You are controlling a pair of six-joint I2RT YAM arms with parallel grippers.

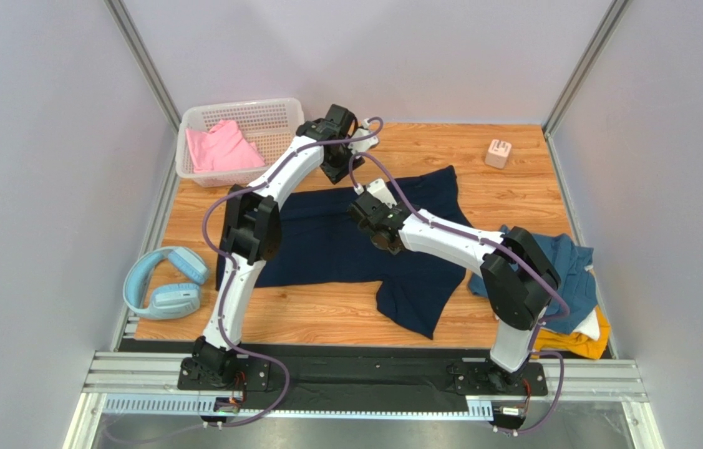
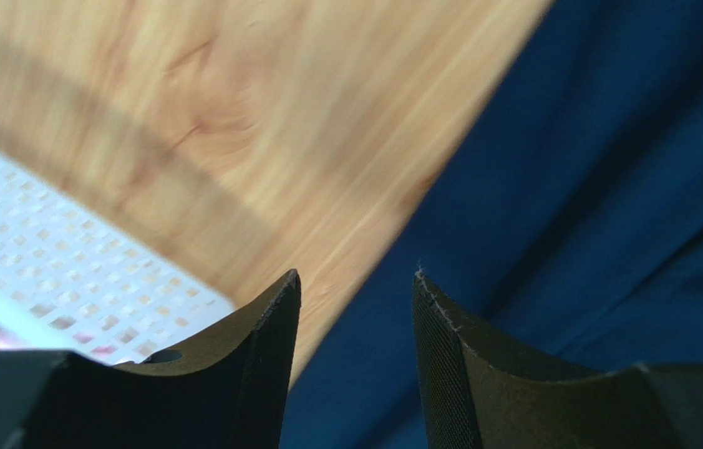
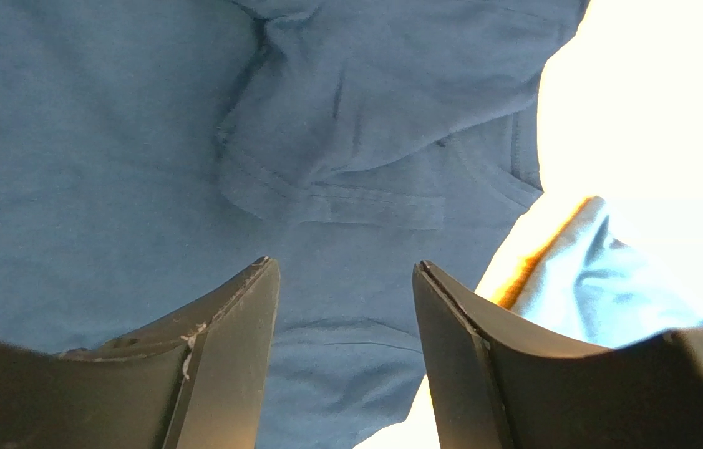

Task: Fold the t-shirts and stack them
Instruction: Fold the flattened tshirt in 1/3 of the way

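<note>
The navy t-shirt (image 1: 327, 248) lies spread flat across the middle of the table. My left gripper (image 1: 334, 172) is open and empty over the shirt's far edge; in the left wrist view (image 2: 355, 276) it straddles the line between wood and navy cloth (image 2: 589, 187). My right gripper (image 1: 365, 208) is open and empty over the shirt's upper middle. In the right wrist view (image 3: 346, 267) blue cloth with a sleeve hem (image 3: 139, 168) fills most of the frame. The pink t-shirt (image 1: 220, 148) lies in the basket. The teal (image 1: 566, 267), white (image 1: 590, 324) and mustard (image 1: 578, 345) t-shirts are piled at the right.
A white plastic basket (image 1: 271, 120) stands at the back left, and its corner (image 2: 55, 271) shows in the left wrist view. Light blue headphones (image 1: 166, 283) lie at the left edge. A small pale cube (image 1: 497, 153) sits at the back right. Grey walls surround the table.
</note>
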